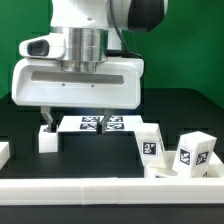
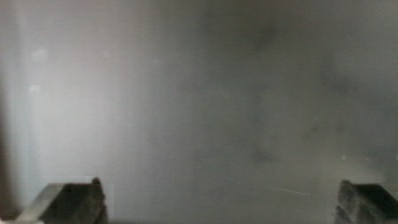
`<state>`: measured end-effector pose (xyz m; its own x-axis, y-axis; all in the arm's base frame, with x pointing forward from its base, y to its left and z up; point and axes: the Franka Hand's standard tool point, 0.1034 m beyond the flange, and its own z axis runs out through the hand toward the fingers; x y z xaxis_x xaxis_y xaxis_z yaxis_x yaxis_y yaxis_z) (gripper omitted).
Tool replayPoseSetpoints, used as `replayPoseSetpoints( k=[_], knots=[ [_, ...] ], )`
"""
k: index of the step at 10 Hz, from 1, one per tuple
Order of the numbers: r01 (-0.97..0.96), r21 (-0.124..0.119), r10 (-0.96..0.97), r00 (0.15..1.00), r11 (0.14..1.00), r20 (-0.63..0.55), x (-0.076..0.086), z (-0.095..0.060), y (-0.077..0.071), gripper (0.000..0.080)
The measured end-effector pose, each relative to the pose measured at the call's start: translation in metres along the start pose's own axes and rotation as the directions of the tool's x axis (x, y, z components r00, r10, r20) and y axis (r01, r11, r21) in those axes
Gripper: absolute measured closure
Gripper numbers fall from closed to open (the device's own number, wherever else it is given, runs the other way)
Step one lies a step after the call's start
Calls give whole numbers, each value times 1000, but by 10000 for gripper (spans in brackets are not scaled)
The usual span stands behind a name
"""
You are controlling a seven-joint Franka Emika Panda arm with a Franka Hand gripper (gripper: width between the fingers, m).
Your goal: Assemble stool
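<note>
My gripper (image 1: 76, 125) hangs low over the table with its jaws wide apart and nothing between them. In the wrist view the gripper (image 2: 222, 205) shows only its two dark fingertips (image 2: 75, 203), and a blurred pale surface very close by fills the rest. I cannot tell what that surface is. One white block leg (image 1: 45, 139) stands just below the fingertip on the exterior view's left. Two more tagged legs (image 1: 150, 143) (image 1: 195, 151) stand at the exterior view's right. I cannot make out the round seat.
The marker board (image 1: 122, 123) lies flat just behind the fingers. A long white border rail (image 1: 90, 190) runs along the front, and another white piece (image 1: 4, 152) sits at the exterior view's left edge. A green wall stands behind.
</note>
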<state>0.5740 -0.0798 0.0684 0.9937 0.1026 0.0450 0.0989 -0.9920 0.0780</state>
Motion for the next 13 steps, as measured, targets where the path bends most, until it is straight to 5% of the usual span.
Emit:
replayPoseSetpoints(
  k=[2, 5, 8, 10, 13],
  knots=[
    [79, 0, -79, 997, 997, 1, -1, 1, 3, 151],
    [86, 4, -86, 996, 996, 20, -26, 4, 55, 151],
    [70, 4, -71, 997, 998, 38, -54, 13, 88, 151],
    [61, 23, -62, 995, 998, 74, -51, 12, 78, 151],
    [27, 93, -50, 968, 995, 246, -55, 15, 63, 151]
  ],
)
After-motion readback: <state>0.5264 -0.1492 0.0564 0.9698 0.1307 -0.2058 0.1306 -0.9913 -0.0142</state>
